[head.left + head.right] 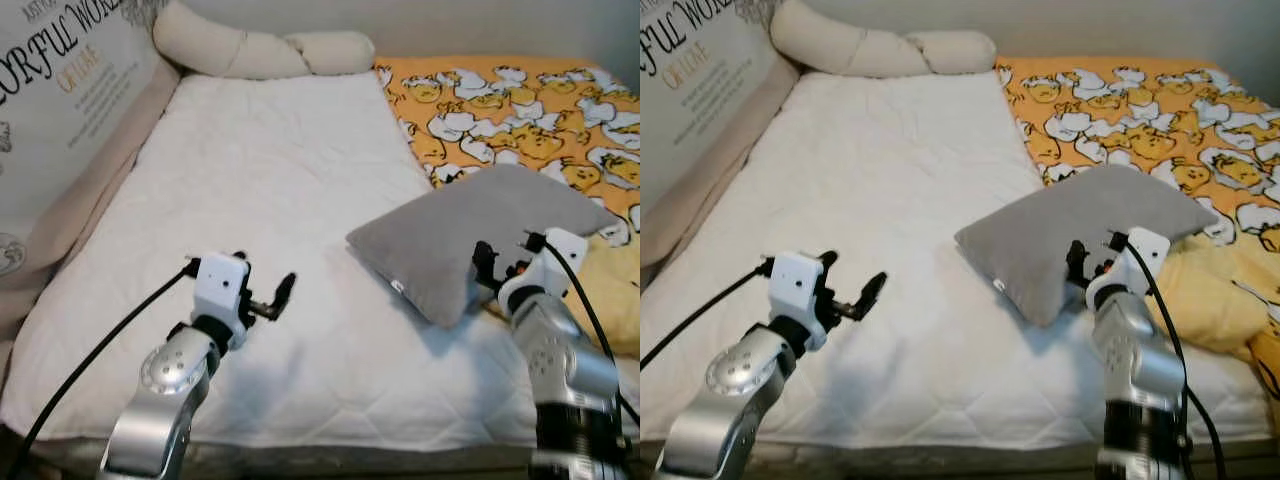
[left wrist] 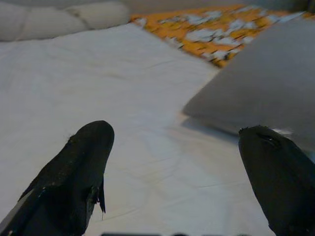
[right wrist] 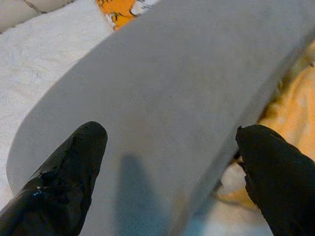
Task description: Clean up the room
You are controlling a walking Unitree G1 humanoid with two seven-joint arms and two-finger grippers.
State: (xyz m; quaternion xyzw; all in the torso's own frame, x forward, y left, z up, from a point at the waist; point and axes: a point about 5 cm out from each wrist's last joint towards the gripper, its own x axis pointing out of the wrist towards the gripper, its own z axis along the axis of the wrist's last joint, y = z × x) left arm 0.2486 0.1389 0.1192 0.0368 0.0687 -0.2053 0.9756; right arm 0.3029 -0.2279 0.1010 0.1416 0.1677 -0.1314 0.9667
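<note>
right gripper in front of grey pillow

A bed covered by a white quilted pad was seen; on it lay a grey pillow, a duck-patterned orange blanket and a cream knotted cushion

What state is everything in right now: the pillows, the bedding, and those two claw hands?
Grey pillow: propped at a tilt on the bed, near corner raised.
Duck blanket: spread, rumpled by the pillow.
White mattress cover: smooth, flat.
Cream bolster: lying at the head.
Left gripper: open, over the cover.
Right gripper: open, at the grey pillow.
</note>
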